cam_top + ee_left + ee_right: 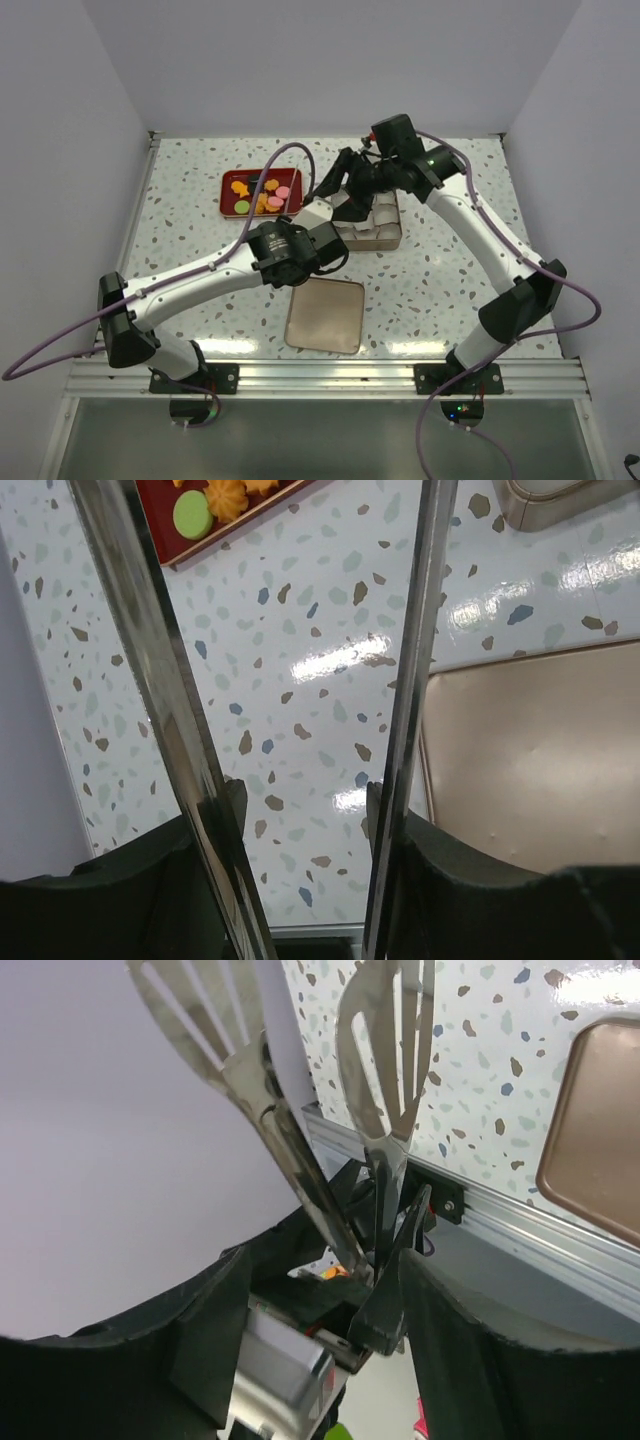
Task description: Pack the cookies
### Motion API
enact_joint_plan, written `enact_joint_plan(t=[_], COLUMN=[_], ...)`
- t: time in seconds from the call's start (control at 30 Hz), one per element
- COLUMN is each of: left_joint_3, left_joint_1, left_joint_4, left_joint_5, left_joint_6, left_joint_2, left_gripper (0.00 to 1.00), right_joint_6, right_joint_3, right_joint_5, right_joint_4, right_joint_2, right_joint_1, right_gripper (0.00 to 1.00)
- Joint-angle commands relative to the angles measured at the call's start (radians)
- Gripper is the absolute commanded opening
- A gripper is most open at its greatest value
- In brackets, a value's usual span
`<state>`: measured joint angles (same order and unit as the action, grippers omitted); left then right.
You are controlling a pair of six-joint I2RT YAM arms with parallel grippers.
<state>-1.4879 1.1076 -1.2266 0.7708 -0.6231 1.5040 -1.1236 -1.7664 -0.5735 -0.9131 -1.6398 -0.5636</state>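
The cookies [262, 194], in orange, pink, green and yellow, lie on a red tray [229, 186] at the back left. A green one [193, 513] and an orange one [228, 494] show in the left wrist view. My left gripper [333, 243] [305, 802] is half open around metal tongs [150, 650]; their blades stand apart over bare table between tray and tin. My right gripper [350, 190] [330, 1280] is partly open around slotted tongs [385, 1050], held above the tin's left end, empty.
A metal tin [398, 240] with white paper cups [375, 222] stands right of the tray; its corner shows in the left wrist view [560, 500]. A tan lid [326, 315] [530, 760] [600, 1130] lies near the front rail. Both arms crowd the tin.
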Motion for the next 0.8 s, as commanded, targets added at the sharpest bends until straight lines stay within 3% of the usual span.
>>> enact_joint_plan(t=[0.0, 0.2, 0.33, 0.57, 0.67, 0.7, 0.77], left_joint_3=[0.028, 0.043, 0.051, 0.139, 0.196, 0.210, 0.233], left_joint_1=[-0.040, -0.040, -0.041, -0.054, -0.124, -0.197, -0.271], left_joint_4=[0.097, 0.144, 0.157, 0.208, 0.245, 0.263, 0.282], left_joint_5=[-0.037, -0.102, -0.130, -0.223, -0.309, -0.371, -0.436], left_joint_6=[0.034, 0.052, 0.059, 0.033, 0.020, 0.023, 0.051], left_joint_2=[-0.028, -0.073, -0.094, -0.166, -0.228, -0.246, -0.294], left_gripper=[0.56, 0.52, 0.43, 0.40, 0.39, 0.33, 0.31], right_joint_6=[0.021, 0.080, 0.142, 0.300, 0.350, 0.355, 0.355], right_joint_3=[-0.060, -0.125, -0.177, -0.347, -0.340, -0.291, -0.220], right_joint_5=[-0.154, -0.103, -0.069, 0.021, 0.049, 0.055, 0.058], right_joint_4=[-0.087, -0.182, -0.250, -0.432, -0.446, -0.437, -0.390], right_joint_2=[0.112, 0.135, 0.140, 0.124, 0.138, 0.167, 0.207], right_joint_1=[-0.013, 0.044, 0.091, 0.235, 0.260, 0.263, 0.266], right_gripper=[0.65, 0.84, 0.98, 0.98, 0.99, 0.99, 0.99])
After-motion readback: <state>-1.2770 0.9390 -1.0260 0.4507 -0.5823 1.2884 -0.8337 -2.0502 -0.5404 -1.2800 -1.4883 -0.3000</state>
